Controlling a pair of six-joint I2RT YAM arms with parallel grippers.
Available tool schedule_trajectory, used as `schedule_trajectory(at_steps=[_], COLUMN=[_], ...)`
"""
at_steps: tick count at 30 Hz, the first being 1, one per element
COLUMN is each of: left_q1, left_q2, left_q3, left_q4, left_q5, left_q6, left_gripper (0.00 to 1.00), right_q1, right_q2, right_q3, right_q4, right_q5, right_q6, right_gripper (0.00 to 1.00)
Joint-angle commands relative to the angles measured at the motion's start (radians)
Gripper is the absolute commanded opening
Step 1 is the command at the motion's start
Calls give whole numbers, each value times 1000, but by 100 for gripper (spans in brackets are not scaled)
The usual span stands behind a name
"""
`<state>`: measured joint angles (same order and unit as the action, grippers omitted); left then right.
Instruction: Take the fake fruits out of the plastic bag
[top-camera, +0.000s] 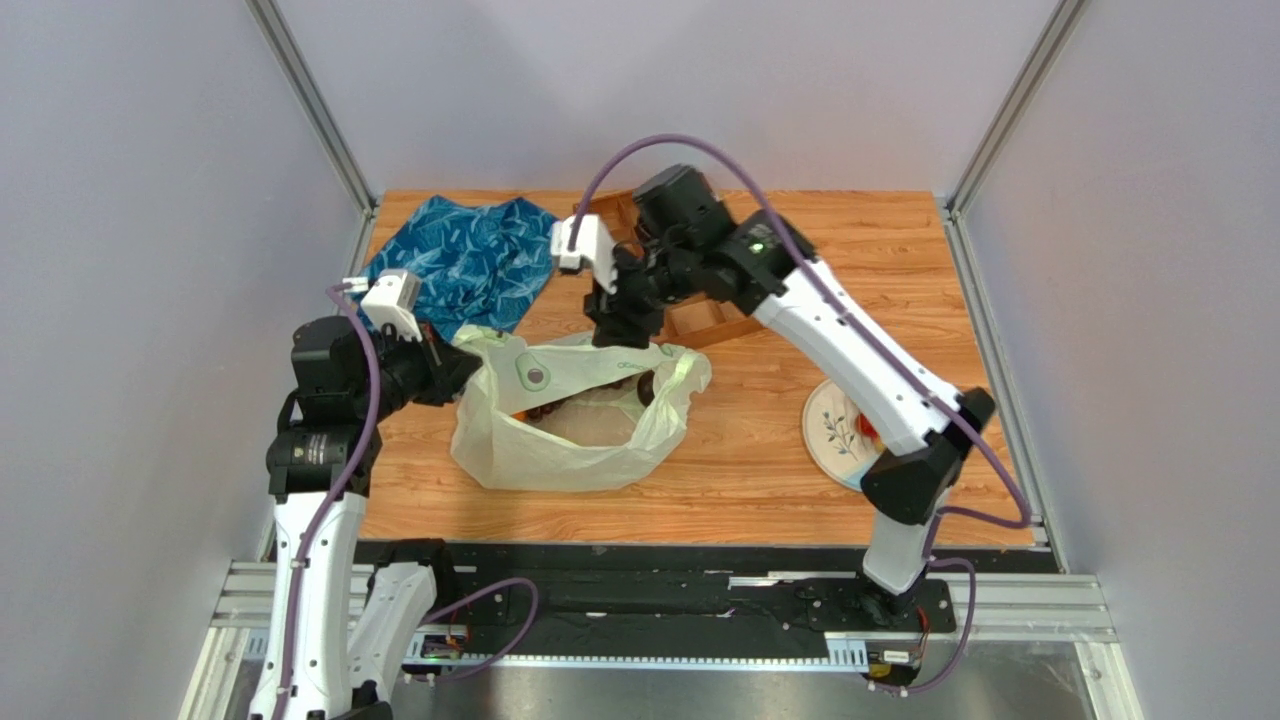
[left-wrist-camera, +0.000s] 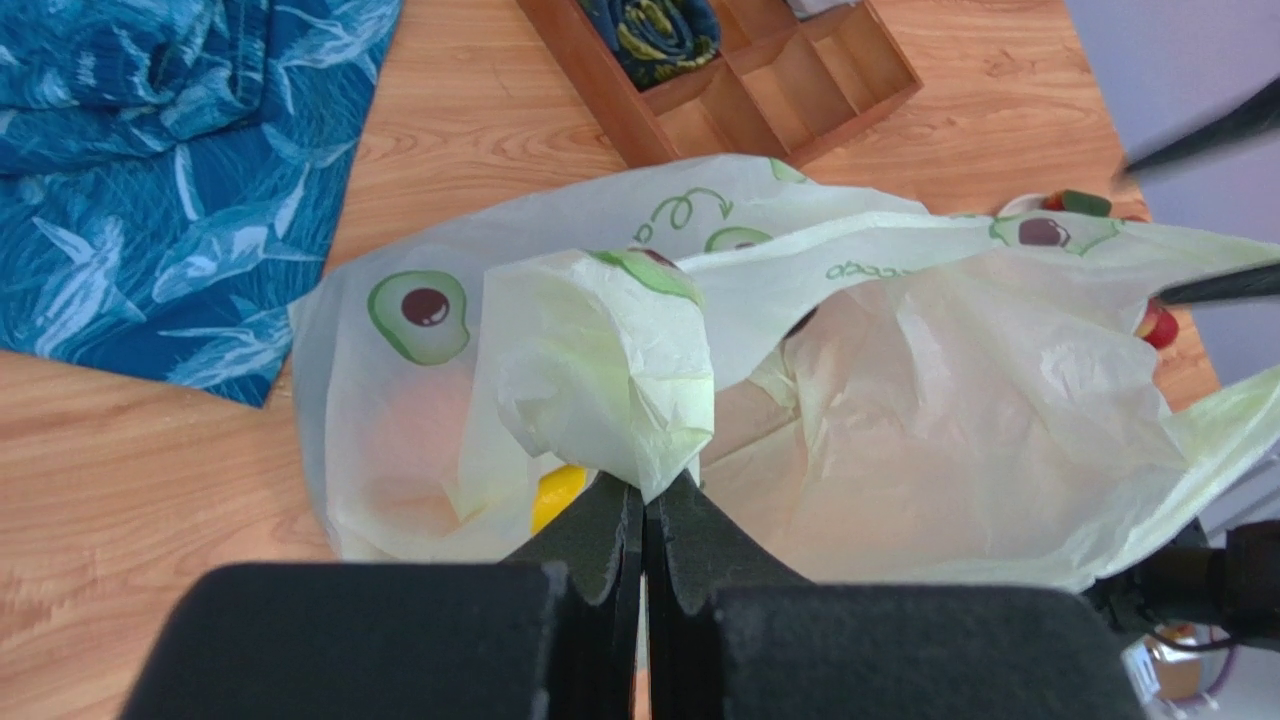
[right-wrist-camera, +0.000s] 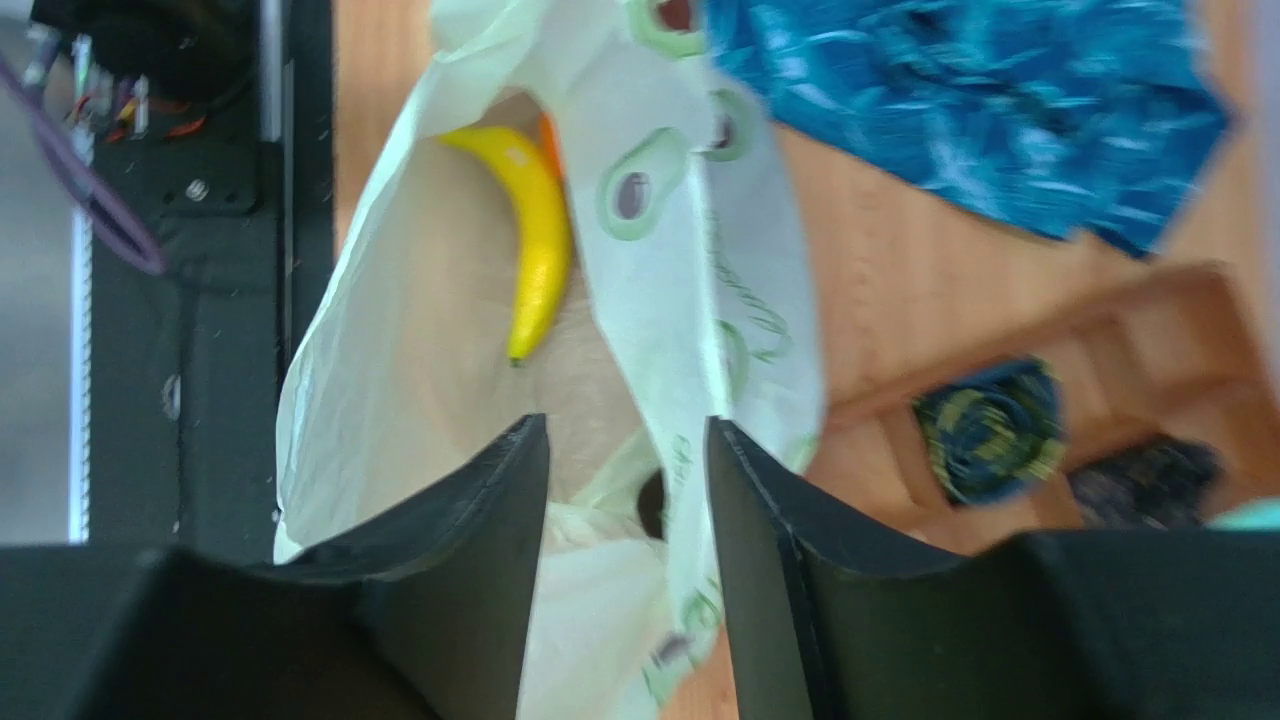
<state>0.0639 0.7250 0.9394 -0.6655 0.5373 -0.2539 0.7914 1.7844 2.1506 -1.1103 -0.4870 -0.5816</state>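
The pale plastic bag (top-camera: 571, 428) with avocado prints lies mid-table, its mouth open upward. My left gripper (top-camera: 455, 369) is shut on a fold of the bag's left rim (left-wrist-camera: 639, 390), with the fingers (left-wrist-camera: 601, 533) pinched together on it. My right gripper (top-camera: 618, 324) is open above the bag's far rim, and in the right wrist view (right-wrist-camera: 625, 450) a strip of the rim runs between its fingers. Inside the bag I see a yellow banana (right-wrist-camera: 534, 233), a bit of orange (right-wrist-camera: 550, 147) and a dark round fruit (right-wrist-camera: 651, 504). A red fruit (left-wrist-camera: 1154, 323) lies on the white plate at the right.
A blue patterned cloth (top-camera: 466, 263) lies at the back left. A wooden divided tray (top-camera: 718, 318) stands behind the bag, with rolled socks (right-wrist-camera: 989, 428) in it. A white plate (top-camera: 842, 428) lies at the right. The black mounting rail (top-camera: 676, 578) runs along the near edge.
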Motion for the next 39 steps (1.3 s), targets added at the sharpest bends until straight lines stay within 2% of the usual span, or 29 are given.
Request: schedule_trajectory(at_steps=[1,2,3,6,8,12,13,14,16,17,18,20,22,23,25,27,30,34,37,38,39], left_q1=[14,20,30,56,53,54,54,54,54,56,56,54,54,54,54,54,56,62,62,62,62], left_q2=[48,62,79,128,128,90,79,74,64,54,42,-22,-71,-79,-85,-90,-94,-98,-93,-87,-53], left_q3=[79,102,108,108,92,29,18,-3,-33,-65,-80,-112,-119,-116,-108,-100,-82,5,56,70,88], left_q4=[-43,-39,-33,1,13,17,4,-12,-48,-58,-71,-86,-118,-131,-155,-169,-187,-261,-301,-286,-239], left_q5=[-40,-27,-4,111,151,107,93,73,88,98,93,67,63,72,88,93,108,127,116,115,113], left_q6=[114,134,131,75,18,-27,-39,-68,-82,-88,-94,-105,-113,-114,-122,-133,-148,-61,-16,-16,-21], left_gripper=[0,0,0,0,0,0,0,0,0,0,0,0,0,0,0,0,0,0,0,0,0], right_q1=[-9,-12,-15,21,60,129,155,187,331,397,536,624,618,603,517,415,336,318,310,301,269], right_q2=[81,89,84,0,-6,-17,-31,-51,-152,-195,-230,-284,-272,-261,-211,-163,-83,-37,-16,-8,16], right_q3=[-87,-90,-93,-256,-299,-378,-430,-557,-732,-911,-986,-1075,-1055,-1033,-934,-818,-721,-715,-751,-756,-746], right_q4=[-2,-5,-19,150,136,70,75,95,234,295,419,469,460,460,455,423,376,394,493,527,582], right_q5=[-96,-108,-148,-211,-177,-113,-101,-85,-18,19,160,260,315,388,424,413,384,410,553,646,677], right_q6=[-79,-125,-159,-145,-155,-150,-144,-123,-37,-9,18,74,103,98,77,72,48,28,20,9,-13], right_gripper=[40,35,27,30,30,29,29,27,27,27,32,35,37,42,43,42,40,40,46,51,52])
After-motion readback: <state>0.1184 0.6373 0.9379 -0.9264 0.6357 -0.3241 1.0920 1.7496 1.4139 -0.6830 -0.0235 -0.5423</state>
